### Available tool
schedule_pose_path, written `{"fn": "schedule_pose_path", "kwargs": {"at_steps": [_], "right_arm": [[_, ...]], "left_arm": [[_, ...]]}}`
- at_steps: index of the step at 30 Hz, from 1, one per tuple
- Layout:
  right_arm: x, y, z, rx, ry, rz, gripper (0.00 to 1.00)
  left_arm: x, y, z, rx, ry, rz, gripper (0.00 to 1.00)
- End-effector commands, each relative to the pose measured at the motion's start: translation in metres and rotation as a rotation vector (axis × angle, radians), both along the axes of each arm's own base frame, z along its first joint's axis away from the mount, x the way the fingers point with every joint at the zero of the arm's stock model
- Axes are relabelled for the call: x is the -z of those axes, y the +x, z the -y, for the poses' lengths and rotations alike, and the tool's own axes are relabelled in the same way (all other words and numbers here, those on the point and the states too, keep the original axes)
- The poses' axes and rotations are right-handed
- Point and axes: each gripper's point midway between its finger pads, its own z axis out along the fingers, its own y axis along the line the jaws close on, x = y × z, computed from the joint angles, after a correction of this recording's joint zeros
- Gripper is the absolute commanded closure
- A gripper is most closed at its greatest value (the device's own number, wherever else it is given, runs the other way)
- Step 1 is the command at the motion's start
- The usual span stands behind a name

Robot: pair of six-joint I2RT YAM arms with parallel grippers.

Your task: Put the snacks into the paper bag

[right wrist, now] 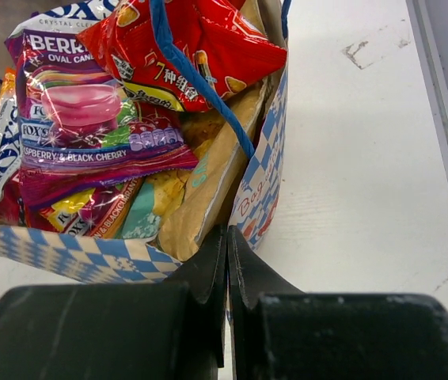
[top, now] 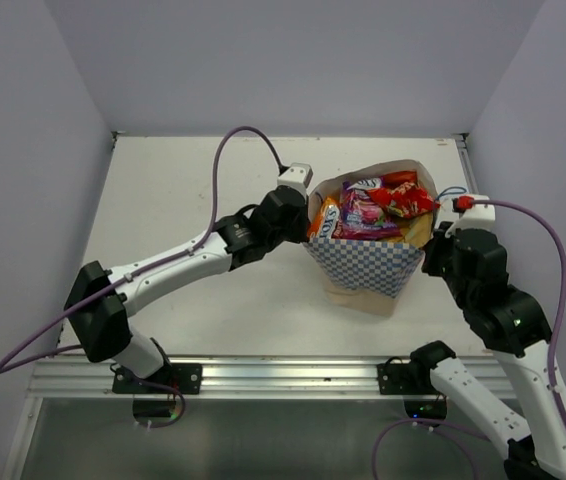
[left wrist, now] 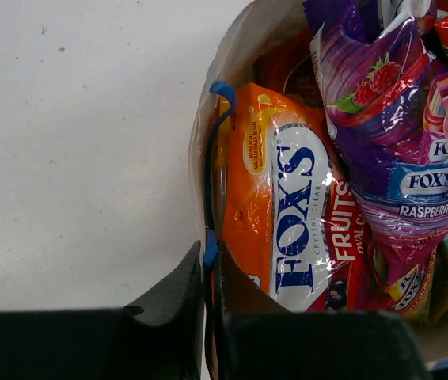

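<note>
The paper bag (top: 363, 268), blue-and-white checked, stands mid-table, full of snacks (top: 378, 205). My left gripper (top: 308, 208) is at its left rim. In the left wrist view the left gripper (left wrist: 208, 255) is shut on the bag's wall and blue string handle (left wrist: 212, 158), next to the orange packet (left wrist: 271, 206) and a purple packet (left wrist: 382, 119). My right gripper (top: 431, 245) is at the right rim. The right wrist view shows the right gripper (right wrist: 227, 234) shut on the checked wall (right wrist: 263, 182), beside a tan packet (right wrist: 208, 182) and under a red packet (right wrist: 200, 47) and a pink-purple one (right wrist: 89, 119).
The white table (top: 183, 200) is walled at the back and both sides. A metal rail (top: 283, 375) runs along the near edge by the arm bases. The other blue handle (right wrist: 200, 87) lies across the red packet.
</note>
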Motion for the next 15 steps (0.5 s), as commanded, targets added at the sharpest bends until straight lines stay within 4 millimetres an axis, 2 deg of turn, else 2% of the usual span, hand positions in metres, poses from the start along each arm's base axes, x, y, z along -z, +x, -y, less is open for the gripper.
{"fn": "schedule_pose_path", "kwargs": {"at_steps": [1,5,6,8,9,11,12,14,15], "right_arm": [[0.006,0.001,0.001,0.001,-0.021,-0.028,1.0],[0.004,0.006,-0.005,-0.014,-0.02,-0.05,1.0],[0.0,0.008,-0.006,-0.019,-0.02,-0.05,1.0],[0.0,0.012,-0.007,-0.018,-0.034,-0.07,1.0],[-0.008,0.014,-0.008,-0.023,-0.03,-0.057,1.0],[-0.017,0.018,-0.011,-0.027,-0.031,-0.053,1.0],[-0.032,0.019,-0.012,-0.035,-0.024,-0.022,1.0],[-0.044,0.023,-0.014,-0.044,-0.024,-0.013,1.0],[-0.061,0.024,-0.014,-0.048,-0.021,0.02,1.0]], "left_arm": [[-0.031,0.015,0.013,0.022,-0.048,0.074,0.95],[-0.054,0.023,0.026,0.045,-0.073,0.118,1.0],[-0.069,0.026,0.03,0.048,-0.091,0.141,1.0],[-0.084,0.029,0.033,0.049,-0.111,0.165,1.0],[-0.102,0.031,0.034,0.048,-0.134,0.189,1.0],[-0.121,0.031,0.032,0.046,-0.151,0.218,1.0],[-0.135,0.031,0.031,0.044,-0.168,0.243,1.0],[-0.157,0.028,0.024,0.038,-0.195,0.278,1.0],[-0.172,0.024,0.02,0.039,-0.215,0.303,1.0]]}}
